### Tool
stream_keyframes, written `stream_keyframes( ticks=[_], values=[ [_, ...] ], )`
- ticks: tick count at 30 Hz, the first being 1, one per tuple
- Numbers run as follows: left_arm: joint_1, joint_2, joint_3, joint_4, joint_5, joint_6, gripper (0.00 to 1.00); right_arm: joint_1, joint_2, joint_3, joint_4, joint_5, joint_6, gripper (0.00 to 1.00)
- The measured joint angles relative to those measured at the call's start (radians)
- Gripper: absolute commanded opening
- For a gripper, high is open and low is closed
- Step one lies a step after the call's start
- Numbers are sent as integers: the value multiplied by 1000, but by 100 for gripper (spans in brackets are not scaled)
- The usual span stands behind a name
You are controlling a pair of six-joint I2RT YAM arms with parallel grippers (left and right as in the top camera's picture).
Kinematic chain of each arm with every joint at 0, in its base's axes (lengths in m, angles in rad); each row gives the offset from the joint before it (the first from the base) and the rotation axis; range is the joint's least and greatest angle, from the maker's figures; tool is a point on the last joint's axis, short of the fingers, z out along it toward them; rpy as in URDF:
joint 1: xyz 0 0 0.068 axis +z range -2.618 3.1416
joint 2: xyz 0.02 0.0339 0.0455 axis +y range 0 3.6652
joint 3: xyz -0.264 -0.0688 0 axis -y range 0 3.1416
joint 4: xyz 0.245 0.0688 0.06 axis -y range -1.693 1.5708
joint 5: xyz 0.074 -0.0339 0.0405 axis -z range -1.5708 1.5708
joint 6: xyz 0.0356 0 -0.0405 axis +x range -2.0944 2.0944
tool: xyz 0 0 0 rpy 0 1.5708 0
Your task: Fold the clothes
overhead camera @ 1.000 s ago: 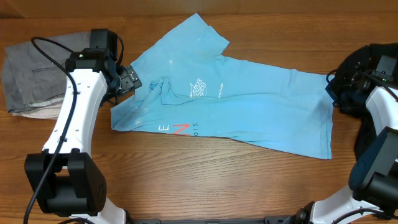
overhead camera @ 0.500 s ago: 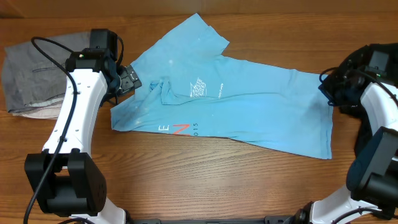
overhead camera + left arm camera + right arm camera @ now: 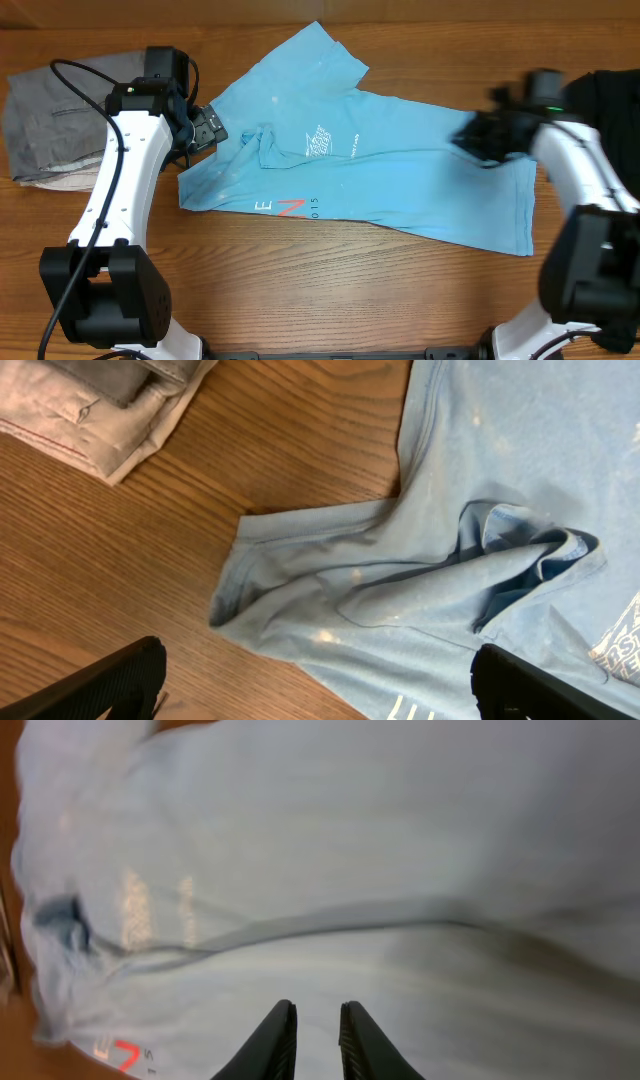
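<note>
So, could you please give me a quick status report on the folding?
Left pincer wide open above the shirt's sleeve. Right pincer nearly shut, empty, over the T-shirt. Shirt spread flat, unfolded, collar bunched. Grey garment lies apart at far left.

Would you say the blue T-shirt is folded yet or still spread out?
Mostly spread: the T-shirt lies flat across the table, bunched only near its collar.

Wood-grain table (image 3: 300, 270) holds grey folded garments (image 3: 50, 125).

folded grey garment (image 3: 55, 118) lies on the wooden table (image 3: 330, 290), far left.
</note>
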Motion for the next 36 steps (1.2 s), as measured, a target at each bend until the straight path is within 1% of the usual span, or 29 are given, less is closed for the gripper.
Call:
stream_keyframes(
  ticks=[4,7,10,14,17,21,25,31,36],
  values=[
    [0,0,0,1,0,0,100,276,0,2,97,89,-15,28],
    [0,0,0,1,0,0,100,450,0,3,160,200,-5,33],
    [0,0,0,1,0,0,100,570,6,3,232,316,23,35],
    [0,0,0,1,0,0,100,683,67,8,399,415,60,39],
    [0,0,0,0,0,0,100,740,140,11,513,456,78,44],
    [0,0,0,1,0,0,100,787,238,11,613,507,98,44],
    [0,0,0,2,0,0,100,798,307,11,694,541,107,44],
    [0,0,0,2,0,0,100,798,327,11,764,565,113,45],
    [0,0,0,2,0,0,100,817,327,11,768,574,116,45]
  ],
)
